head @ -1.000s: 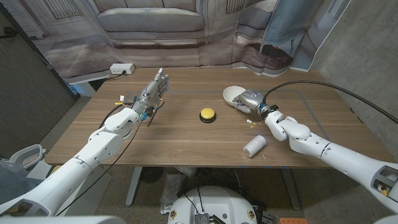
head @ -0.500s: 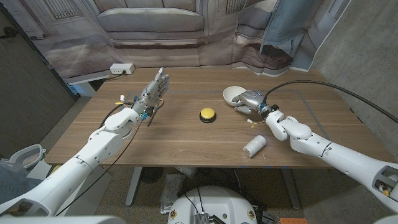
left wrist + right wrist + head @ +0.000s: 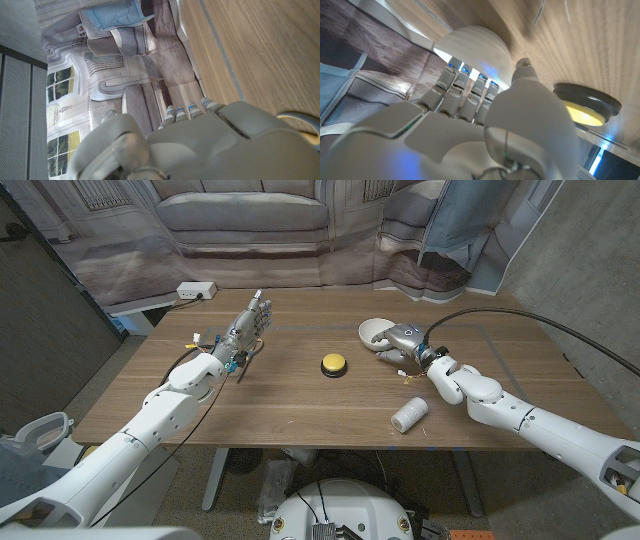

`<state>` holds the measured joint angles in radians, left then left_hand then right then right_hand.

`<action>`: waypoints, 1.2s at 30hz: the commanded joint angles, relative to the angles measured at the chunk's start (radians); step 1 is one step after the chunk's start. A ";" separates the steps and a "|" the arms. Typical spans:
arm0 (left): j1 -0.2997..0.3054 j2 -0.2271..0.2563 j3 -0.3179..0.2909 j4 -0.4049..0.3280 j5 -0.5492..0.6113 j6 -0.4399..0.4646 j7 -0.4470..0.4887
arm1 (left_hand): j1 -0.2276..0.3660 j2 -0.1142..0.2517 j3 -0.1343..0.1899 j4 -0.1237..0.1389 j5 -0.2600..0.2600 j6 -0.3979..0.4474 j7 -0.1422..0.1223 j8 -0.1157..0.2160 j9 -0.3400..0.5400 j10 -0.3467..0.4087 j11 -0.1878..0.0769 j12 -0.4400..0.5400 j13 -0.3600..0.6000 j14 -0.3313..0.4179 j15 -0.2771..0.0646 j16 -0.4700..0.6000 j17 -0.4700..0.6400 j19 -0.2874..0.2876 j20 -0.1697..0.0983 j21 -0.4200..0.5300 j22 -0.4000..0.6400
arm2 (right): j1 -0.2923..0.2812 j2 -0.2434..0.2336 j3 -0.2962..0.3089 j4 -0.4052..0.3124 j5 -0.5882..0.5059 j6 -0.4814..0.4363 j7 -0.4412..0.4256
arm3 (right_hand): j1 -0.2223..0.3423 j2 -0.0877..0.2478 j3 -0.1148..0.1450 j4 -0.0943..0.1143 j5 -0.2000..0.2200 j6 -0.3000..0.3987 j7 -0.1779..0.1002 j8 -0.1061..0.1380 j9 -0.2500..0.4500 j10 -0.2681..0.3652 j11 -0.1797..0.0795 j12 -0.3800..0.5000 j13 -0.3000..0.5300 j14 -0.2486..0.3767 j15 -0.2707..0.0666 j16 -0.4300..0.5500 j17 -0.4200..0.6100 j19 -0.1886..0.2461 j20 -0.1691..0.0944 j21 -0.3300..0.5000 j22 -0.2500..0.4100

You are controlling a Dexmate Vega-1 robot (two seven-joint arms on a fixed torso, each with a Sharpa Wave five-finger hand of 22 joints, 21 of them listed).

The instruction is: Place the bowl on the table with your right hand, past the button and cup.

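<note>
One bowl [image 3: 375, 331], right hand [image 3: 402, 342] gripping its near rim; lower level onto desk [image 3: 300, 400], then release.

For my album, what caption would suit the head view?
Robot's right hand at a white bowl beyond the yellow button and toppled cup.

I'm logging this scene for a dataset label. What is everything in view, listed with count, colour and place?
bowl: one, white, far right part of the table, beyond the button, at the right hand's fingers.
button: one, yellow on a dark base, table middle.
cup: one, white, lying on its side near the front edge, right of the button.
power strip: one, white, off the table's far left corner.
table: one, brown wood.
left hand: one, grey, far left part of the table, holding nothing.
right hand: one, grey, on the bowl's near side.
</note>
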<state>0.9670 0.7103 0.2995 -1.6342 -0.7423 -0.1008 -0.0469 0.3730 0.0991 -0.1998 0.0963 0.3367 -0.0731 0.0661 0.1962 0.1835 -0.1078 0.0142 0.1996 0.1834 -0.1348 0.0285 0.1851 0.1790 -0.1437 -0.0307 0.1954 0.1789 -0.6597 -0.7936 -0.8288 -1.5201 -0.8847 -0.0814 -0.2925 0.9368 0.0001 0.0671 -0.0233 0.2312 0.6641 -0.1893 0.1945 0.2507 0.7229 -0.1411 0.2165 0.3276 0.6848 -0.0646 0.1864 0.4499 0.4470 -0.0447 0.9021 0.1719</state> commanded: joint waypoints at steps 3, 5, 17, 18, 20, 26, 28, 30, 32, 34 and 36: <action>-0.006 -0.001 0.002 0.009 0.000 -0.002 -0.008 | 0.006 0.005 -0.010 0.000 -0.001 0.002 -0.002 0.000 0.003 0.003 -0.001 0.001 0.003 0.003 0.000 0.002 0.003 -0.010 -0.027 0.005 0.002 | -0.005 -0.007 0.011 -0.018 0.011 0.016 0.008 | -0.014 -0.009 -0.006 -0.001 0.008 -0.011 0.007 -0.001 0.001 -0.013 0.010 0.002 0.004 -0.029 -0.102 -0.007 -0.005 -0.010 -0.128 -0.016 -0.001; -0.006 0.000 0.002 0.010 -0.001 -0.001 -0.010 | 0.006 0.006 -0.010 0.000 -0.001 0.001 -0.001 0.000 0.003 0.003 -0.002 0.001 0.003 0.003 0.000 0.003 0.003 -0.010 -0.027 0.005 0.002 | -0.007 -0.009 0.013 -0.023 0.012 0.018 0.009 | -0.015 -0.011 -0.007 -0.001 0.010 -0.011 0.006 0.000 0.000 -0.014 0.012 0.004 0.005 -0.042 -0.099 -0.009 -0.009 -0.019 -0.122 -0.024 -0.002; -0.015 -0.003 0.006 0.018 -0.002 0.003 -0.018 | 0.007 0.006 -0.012 0.000 -0.002 0.002 -0.002 0.000 0.003 0.003 -0.002 0.001 0.003 0.003 0.001 0.002 0.003 -0.012 -0.024 0.005 0.002 | -0.014 -0.023 0.032 -0.044 0.034 0.054 0.021 | -0.052 -0.038 -0.028 0.010 0.026 -0.013 0.013 0.008 -0.003 -0.026 0.019 0.016 0.008 -0.081 -0.085 -0.004 -0.043 -0.081 -0.049 -0.096 -0.009; -0.016 -0.003 0.007 0.019 -0.002 0.003 -0.018 | 0.007 0.007 -0.012 0.000 -0.002 0.002 -0.003 0.000 0.003 0.003 -0.003 0.001 0.003 0.003 -0.001 0.002 0.003 -0.012 -0.024 0.005 0.002 | -0.014 -0.023 0.032 -0.044 0.031 0.055 0.020 | -0.054 -0.039 -0.029 0.011 0.027 -0.012 0.014 0.008 -0.003 -0.026 0.019 0.016 0.008 -0.085 -0.081 -0.005 -0.045 -0.085 -0.045 -0.100 -0.009; -0.018 -0.003 0.008 0.021 -0.001 0.004 -0.019 | 0.007 0.007 -0.013 0.000 -0.002 0.001 -0.003 0.000 0.003 0.002 -0.002 0.001 0.003 0.002 0.000 0.002 0.003 -0.012 -0.024 0.005 0.002 | -0.014 -0.023 0.033 -0.045 0.031 0.063 0.017 | -0.058 -0.041 -0.032 0.012 0.031 -0.011 0.014 0.010 -0.003 -0.032 0.022 0.016 0.008 -0.097 -0.076 -0.007 -0.053 -0.098 -0.032 -0.114 -0.009; -0.023 -0.004 0.009 0.024 -0.002 0.008 -0.019 | 0.008 0.007 -0.013 0.000 -0.002 0.001 -0.004 0.000 0.003 0.002 -0.002 0.001 0.003 0.002 0.001 0.002 0.003 -0.013 -0.023 0.004 0.002 | -0.011 -0.019 0.036 -0.044 0.027 0.078 0.009 | -0.064 -0.042 -0.034 0.015 0.037 -0.011 0.016 0.011 -0.004 -0.038 0.026 0.016 0.006 -0.114 -0.067 -0.009 -0.065 -0.112 -0.014 -0.132 -0.009; -0.025 -0.004 0.010 0.025 -0.001 0.008 -0.020 | 0.008 0.007 -0.014 0.000 -0.002 0.003 -0.003 0.000 0.003 0.002 -0.002 0.001 0.003 0.003 0.001 0.002 0.003 -0.012 -0.023 0.005 0.002 | -0.011 -0.019 0.038 -0.046 0.026 0.079 0.008 | -0.066 -0.042 -0.035 0.016 0.039 -0.011 0.016 0.011 -0.005 -0.040 0.026 0.017 0.006 -0.121 -0.061 -0.009 -0.069 -0.116 -0.007 -0.139 -0.009; -0.026 -0.005 0.010 0.027 -0.002 0.009 -0.021 | 0.009 0.008 -0.014 0.000 -0.002 0.003 -0.002 0.000 0.003 0.002 -0.002 0.001 0.003 0.002 0.000 0.002 0.003 -0.013 -0.022 0.004 0.002 | -0.011 -0.018 0.040 -0.047 0.027 0.080 0.007 | -0.068 -0.042 -0.036 0.017 0.042 -0.013 0.015 0.011 -0.005 -0.045 0.025 0.015 0.005 -0.123 -0.062 -0.008 -0.073 -0.117 0.003 -0.144 -0.009; -0.028 -0.005 0.011 0.029 -0.002 0.008 -0.023 | 0.009 0.008 -0.014 0.000 -0.002 0.002 -0.001 0.000 0.003 0.002 -0.003 0.001 0.003 0.002 0.000 0.002 0.003 -0.012 -0.023 0.005 0.002 | -0.011 -0.019 0.041 -0.048 0.026 0.086 0.006 | -0.069 -0.041 -0.036 0.018 0.043 -0.013 0.014 0.011 -0.005 -0.050 0.025 0.013 0.003 -0.124 -0.067 -0.007 -0.076 -0.114 0.006 -0.147 -0.009; -0.029 -0.006 0.011 0.031 -0.002 0.008 -0.023 | 0.009 0.008 -0.015 0.000 -0.002 0.002 -0.001 0.000 0.003 0.003 -0.002 0.001 0.003 0.003 -0.001 0.002 0.003 -0.012 -0.025 0.005 0.002 | -0.011 -0.018 0.044 -0.050 0.027 0.088 0.004 | -0.070 -0.041 -0.036 0.018 0.044 -0.012 0.014 0.011 -0.005 -0.052 0.026 0.013 0.003 -0.124 -0.067 -0.006 -0.078 -0.110 0.009 -0.147 -0.009; -0.031 -0.008 0.012 0.034 -0.001 0.007 -0.024 | 0.009 0.008 -0.015 0.000 -0.002 0.003 -0.001 0.000 0.003 0.003 -0.001 0.001 0.003 0.002 -0.001 0.002 0.003 -0.011 -0.026 0.005 0.002 | -0.011 -0.018 0.046 -0.051 0.027 0.091 0.000 | -0.071 -0.041 -0.037 0.018 0.047 -0.011 0.013 0.012 -0.006 -0.061 0.030 0.009 0.000 -0.129 -0.066 -0.006 -0.083 -0.106 0.019 -0.152 -0.009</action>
<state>0.9449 0.7071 0.3083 -1.6119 -0.7438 -0.0960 -0.0670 0.3769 0.1030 -0.2072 0.0974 0.3367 -0.0731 0.0661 0.1962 0.1835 -0.1078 0.0142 0.1996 0.1834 -0.1348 0.0285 0.1851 0.1790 -0.1491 -0.0360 0.1953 0.1789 -0.6708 -0.8124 -0.7923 -1.5645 -0.8580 -0.0124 -0.2786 0.8724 -0.0405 0.0331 -0.0051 0.2701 0.6517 -0.1767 0.2013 0.2461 0.6725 -0.1122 0.2323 0.3292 0.5641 -0.0534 0.1761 0.3696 0.3365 -0.0408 0.7549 0.1627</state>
